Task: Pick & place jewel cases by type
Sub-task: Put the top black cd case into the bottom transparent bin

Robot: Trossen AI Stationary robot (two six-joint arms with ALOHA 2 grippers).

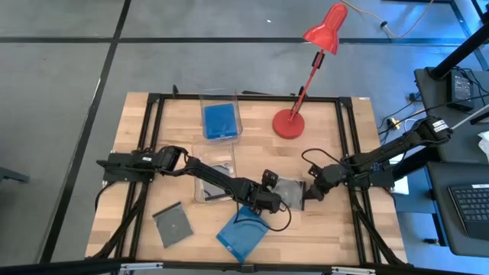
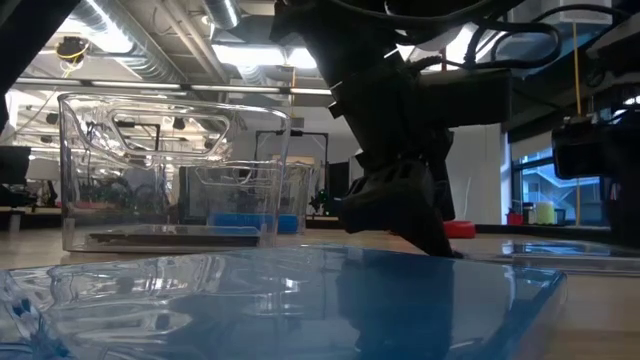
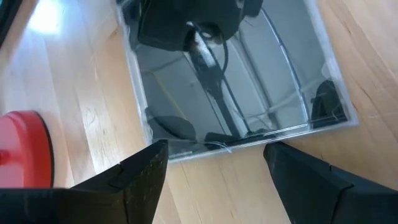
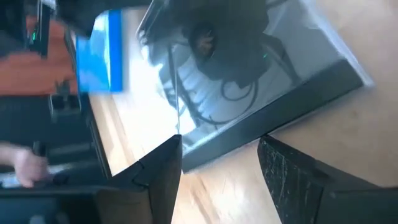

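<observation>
A grey transparent jewel case [image 1: 290, 191] lies flat on the wooden table between my two grippers. My left gripper [image 1: 276, 200] stands open at the case's left edge [image 3: 249, 138]. My right gripper [image 1: 306, 195] stands open at its right edge [image 4: 273, 118]. A second grey case [image 1: 172, 224] lies at the near left. A blue case [image 1: 241, 231] lies near the front edge. Another blue case [image 1: 220, 120] lies in the far clear bin, and a dark case [image 1: 218, 169] lies in the nearer clear bin. My left gripper has its fingertips [image 3: 158, 152] level with the grey case's edge, one by a corner; whether they touch it I cannot tell. My right gripper has one fingertip [image 4: 174, 149] against the line of the case's dark edge; touching or not, I cannot tell.
A red desk lamp stands with its base [image 1: 290, 122] at the far middle of the table, its head [image 1: 325, 30] reaching beyond the far edge. The two clear bins [image 2: 170, 170] stand left of the grippers. Black rails [image 1: 351, 153] run along the table's sides.
</observation>
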